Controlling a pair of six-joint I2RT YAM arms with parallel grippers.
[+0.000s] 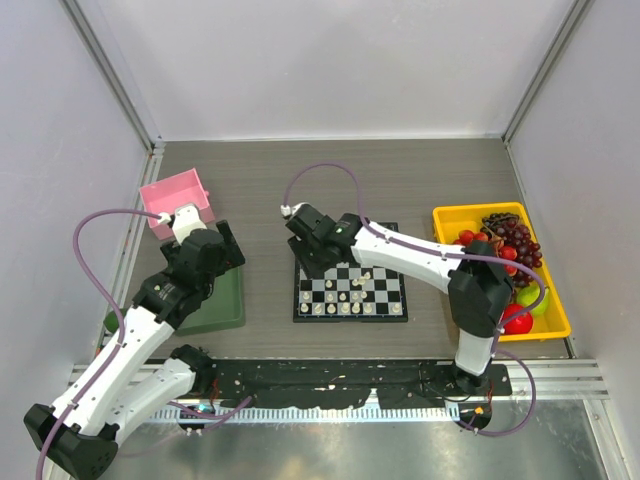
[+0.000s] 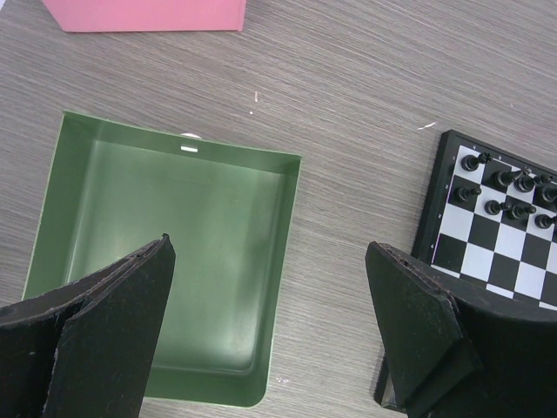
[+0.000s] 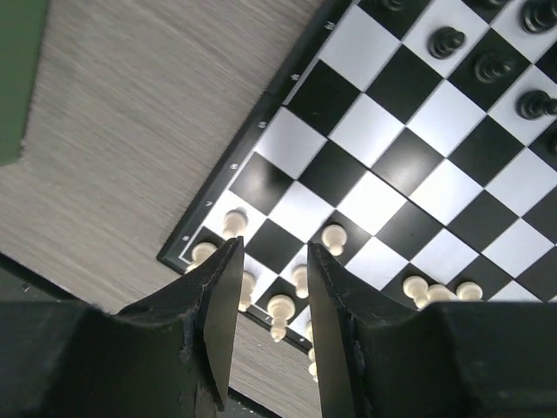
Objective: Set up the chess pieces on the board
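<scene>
The black-and-white board lies in the middle of the table. Cream-white chess pieces stand on its near rows, and the right arm hides most of the far rows. My right gripper hovers over the board's left side. In the right wrist view its jaws stand a little apart and empty above white pieces, with black pieces farther off. My left gripper is wide open and empty above the green tray's right edge, and the board's corner with black pieces shows to its right.
A green tray sits left of the board. A pink box stands behind the tray. A yellow tray with grapes and other fruit is at the right. Grey walls enclose the table.
</scene>
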